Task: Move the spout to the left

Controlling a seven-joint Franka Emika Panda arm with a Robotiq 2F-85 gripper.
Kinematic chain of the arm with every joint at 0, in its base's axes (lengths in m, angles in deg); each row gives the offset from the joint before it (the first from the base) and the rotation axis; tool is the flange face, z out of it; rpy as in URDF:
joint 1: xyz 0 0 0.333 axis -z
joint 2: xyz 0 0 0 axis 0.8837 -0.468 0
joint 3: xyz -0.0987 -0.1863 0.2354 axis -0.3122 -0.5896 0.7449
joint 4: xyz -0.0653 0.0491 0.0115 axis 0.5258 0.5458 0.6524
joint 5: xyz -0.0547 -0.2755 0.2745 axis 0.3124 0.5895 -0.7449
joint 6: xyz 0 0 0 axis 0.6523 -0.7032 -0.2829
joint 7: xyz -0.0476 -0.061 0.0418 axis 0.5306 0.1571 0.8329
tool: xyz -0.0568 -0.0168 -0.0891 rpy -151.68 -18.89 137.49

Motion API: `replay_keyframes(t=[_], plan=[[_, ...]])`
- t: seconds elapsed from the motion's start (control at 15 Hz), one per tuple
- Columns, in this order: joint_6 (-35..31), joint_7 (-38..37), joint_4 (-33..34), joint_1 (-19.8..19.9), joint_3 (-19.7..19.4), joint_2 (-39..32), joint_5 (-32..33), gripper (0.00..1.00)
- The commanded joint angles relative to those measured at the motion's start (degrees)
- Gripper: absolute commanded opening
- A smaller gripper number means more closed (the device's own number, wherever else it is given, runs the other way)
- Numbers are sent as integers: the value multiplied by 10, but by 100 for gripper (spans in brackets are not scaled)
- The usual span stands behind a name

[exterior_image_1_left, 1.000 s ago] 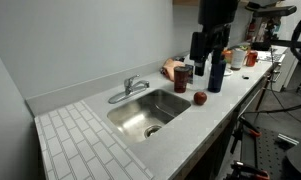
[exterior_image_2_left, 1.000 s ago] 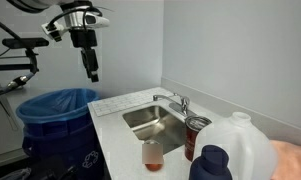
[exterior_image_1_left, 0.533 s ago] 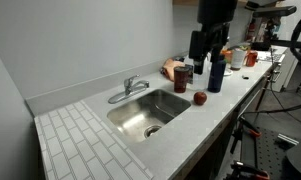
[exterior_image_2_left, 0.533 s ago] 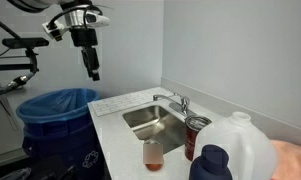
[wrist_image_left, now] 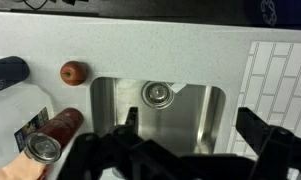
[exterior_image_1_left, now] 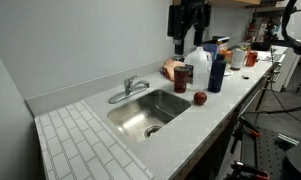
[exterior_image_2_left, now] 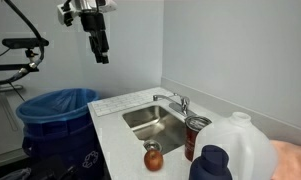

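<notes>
Pincer [exterior_image_2_left: 104, 55] hangs high in the air, its fingers spread wide and holding nothing. Below it is the steel sink [exterior_image_1_left: 140, 110], set in the counter [exterior_image_1_left: 205, 125]. The shiny spout [exterior_image_1_left: 120, 96] reaches over the sink's back edge, well apart from the pincer.

A long, pale speckled countertop [exterior_image_1_left: 205, 122] runs along a plain light grey wall [exterior_image_1_left: 80, 40] under even light. A rectangular stainless steel sink basin [exterior_image_1_left: 168, 100] is sunk into the countertop, and small white rectangular tiles [exterior_image_1_left: 75, 145] cover one end. In front of the long front edge, near that end, lower than the countertop, stands a round blue plastic bin with a blue liner [exterior_image_2_left: 55, 108].
</notes>
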Motion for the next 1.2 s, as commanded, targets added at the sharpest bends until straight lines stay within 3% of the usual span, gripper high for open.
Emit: replay_keyframes(t=[0.0, 0.33, 0.73, 0.93, 1.0, 1.13], plan=[[2, -4, 2, -11, -9, -3, 5, 100], [-123, -47, 12, 16, -28, -80, 26, 100], [-251, -85, 49, 24, -58, -210, 114, 100], [-269, -108, 81, 10, -73, -251, 146, 100], [-270, -81, 43, 5, -82, -222, 122, 100], [-270, -83, 50, 1, -88, -235, 123, 100]])
